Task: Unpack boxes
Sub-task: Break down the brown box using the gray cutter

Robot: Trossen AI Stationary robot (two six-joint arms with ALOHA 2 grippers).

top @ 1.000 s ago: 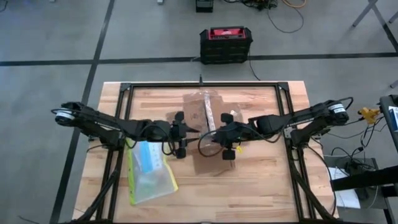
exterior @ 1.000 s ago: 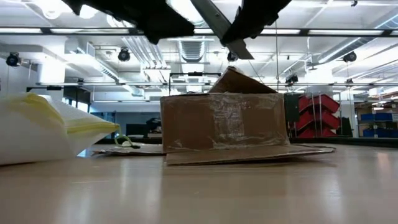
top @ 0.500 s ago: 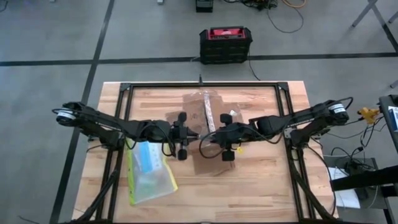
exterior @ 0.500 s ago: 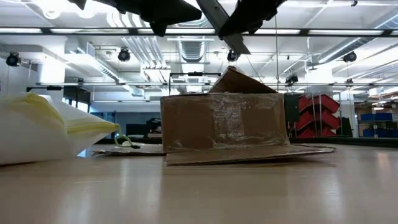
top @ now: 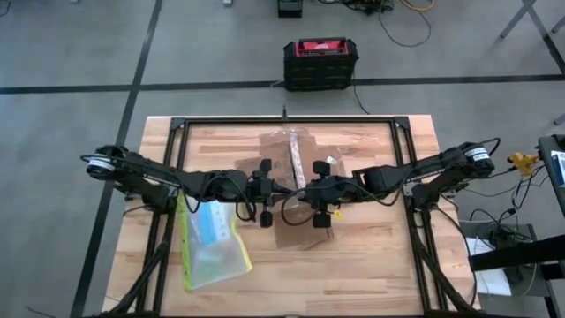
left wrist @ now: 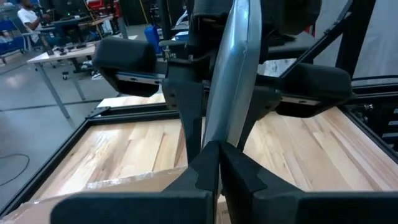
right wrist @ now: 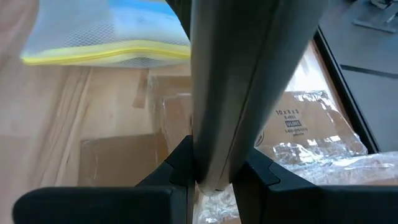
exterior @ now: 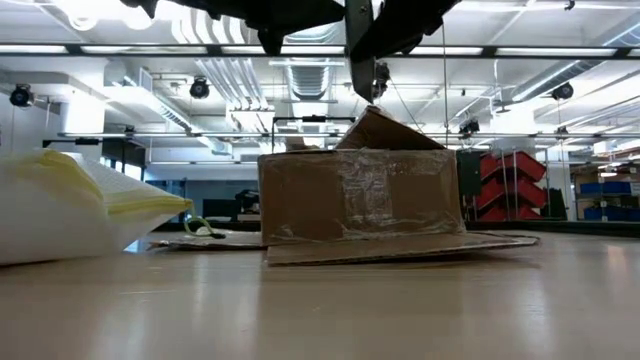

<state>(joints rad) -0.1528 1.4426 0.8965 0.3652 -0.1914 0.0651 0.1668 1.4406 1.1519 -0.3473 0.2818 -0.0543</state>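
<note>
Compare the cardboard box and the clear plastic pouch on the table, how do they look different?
The cardboard box is brown and opaque, with shiny clear tape; the plastic pouch is see-through with a yellow-green edge and something light blue inside. The box lies at the table's middle, under both grippers; the pouch lies toward the left arm's side, with no gripper over it. The box has flaps, one raised; the pouch has none. Both rest on the wooden table.

Bright even overhead light, ceiling lights (exterior: 85, 12) blown out, glare on carton's tape (exterior: 368, 195), wrist closeups blurry.
</note>
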